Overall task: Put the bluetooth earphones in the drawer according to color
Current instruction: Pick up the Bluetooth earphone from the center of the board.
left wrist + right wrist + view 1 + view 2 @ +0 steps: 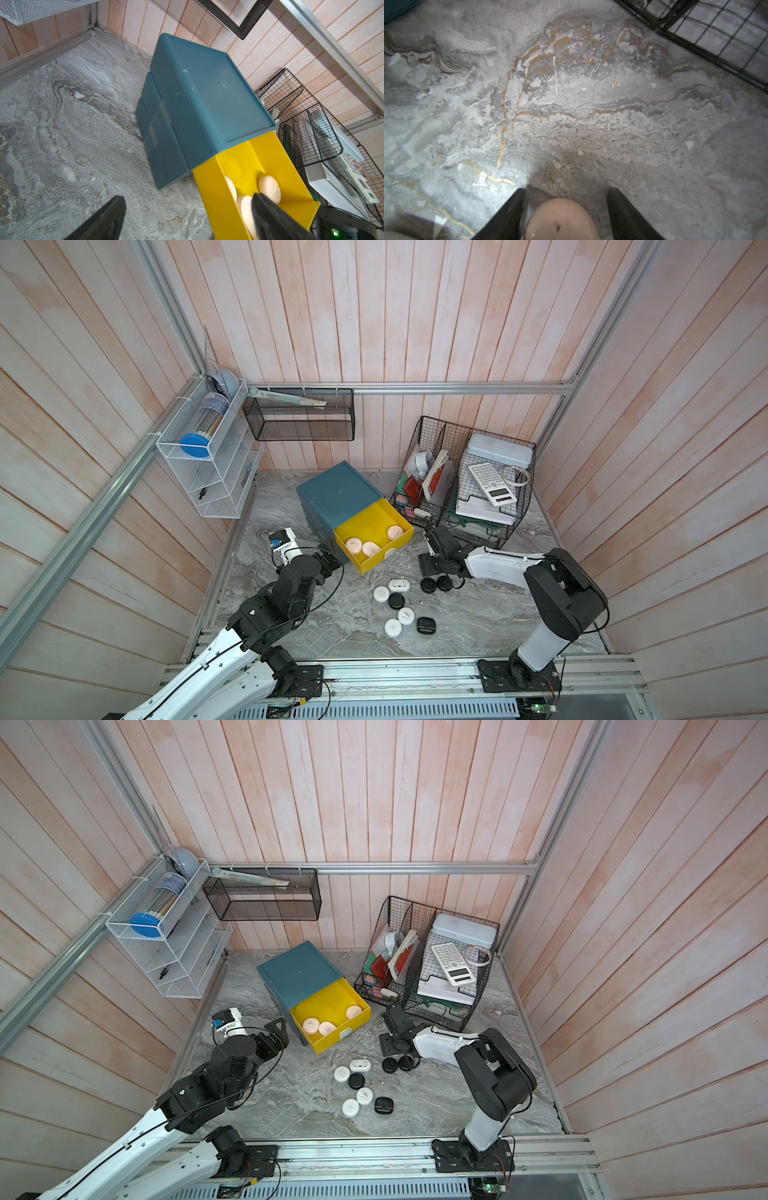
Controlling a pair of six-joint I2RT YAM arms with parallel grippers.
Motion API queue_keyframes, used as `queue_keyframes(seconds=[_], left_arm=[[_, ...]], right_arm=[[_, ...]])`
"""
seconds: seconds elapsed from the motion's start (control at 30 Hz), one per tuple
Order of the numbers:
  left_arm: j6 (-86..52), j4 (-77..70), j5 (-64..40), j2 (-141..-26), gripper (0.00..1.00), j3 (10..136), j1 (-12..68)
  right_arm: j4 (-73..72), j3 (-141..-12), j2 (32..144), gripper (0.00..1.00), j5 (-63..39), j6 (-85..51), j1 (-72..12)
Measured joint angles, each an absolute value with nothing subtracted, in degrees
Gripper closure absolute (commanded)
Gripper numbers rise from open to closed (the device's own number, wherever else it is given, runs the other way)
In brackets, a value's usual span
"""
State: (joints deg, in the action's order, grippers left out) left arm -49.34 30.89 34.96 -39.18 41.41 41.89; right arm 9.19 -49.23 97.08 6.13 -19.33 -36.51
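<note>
Nearest the arms' bases, eight earphone cases lie loose on the table [478, 614], on the near side of both sets of jaws. There are four white cases [392, 627] and four black cases [426, 625], and two of the black ones sit side by side just short of the right jaws. The right jaws are low over the table. The right wrist view shows them partly open astride one pink case [562, 220], with a strip of table showing on either side of it, so they are not clamped on it. In both top views the arm hides that case. The left jaws stand wide and hold nothing, just beside the side wall of the pulled-out yellow drawer [368, 526]. Three pink cases [370, 548] lie in that drawer, between the two sets of jaws. Beyond the left jaws stands the teal chest [338, 489] that the drawer slides from. Beyond the right jaws is the black wire organiser [440, 435], with one calculator [491, 484] on it.
</note>
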Motion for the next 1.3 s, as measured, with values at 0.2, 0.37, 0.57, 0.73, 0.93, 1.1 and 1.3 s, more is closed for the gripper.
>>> queue_keyframes(seconds=[0.2, 0.37, 0.57, 0.73, 0.93, 1.1, 1.3], left_arm=[[-49.34, 31.38, 34.98, -38.57, 0.0, 41.34, 41.89], [-49.34, 31.77, 35.0, -37.78, 0.0, 41.34, 41.89], [-49.32, 31.73, 35.05, -37.63, 0.0, 41.19, 41.78], [-49.34, 31.73, 35.03, -37.58, 0.0, 40.34, 41.67], [-49.34, 31.73, 35.03, -37.28, 0.0, 39.62, 41.67], [-49.34, 31.73, 35.0, -37.28, 0.0, 39.44, 41.67], [-49.34, 31.75, 35.0, -37.26, 0.0, 39.4, 41.6]], right_arm=[[10.94, -49.98, 96.86, 0.56, 6.96, -20.51, -36.25], [15.16, -49.63, 94.65, 0.58, 6.26, -20.97, -35.7], [18.33, -49.89, 86.96, 0.48, 5.91, -21.08, -35.03], [19.2, -49.98, 84.2, 0.29, 5.87, -21.12, -34.3], [20.08, -48.75, 86.19, 0.22, 3.77, -20.29, -34.13], [21.04, -48.42, 91.31, 0.22, 2.63, -19.86, -34.13], [22.26, -49.45, 93.6, 0.24, 4.19, -19.7, -34.2]])
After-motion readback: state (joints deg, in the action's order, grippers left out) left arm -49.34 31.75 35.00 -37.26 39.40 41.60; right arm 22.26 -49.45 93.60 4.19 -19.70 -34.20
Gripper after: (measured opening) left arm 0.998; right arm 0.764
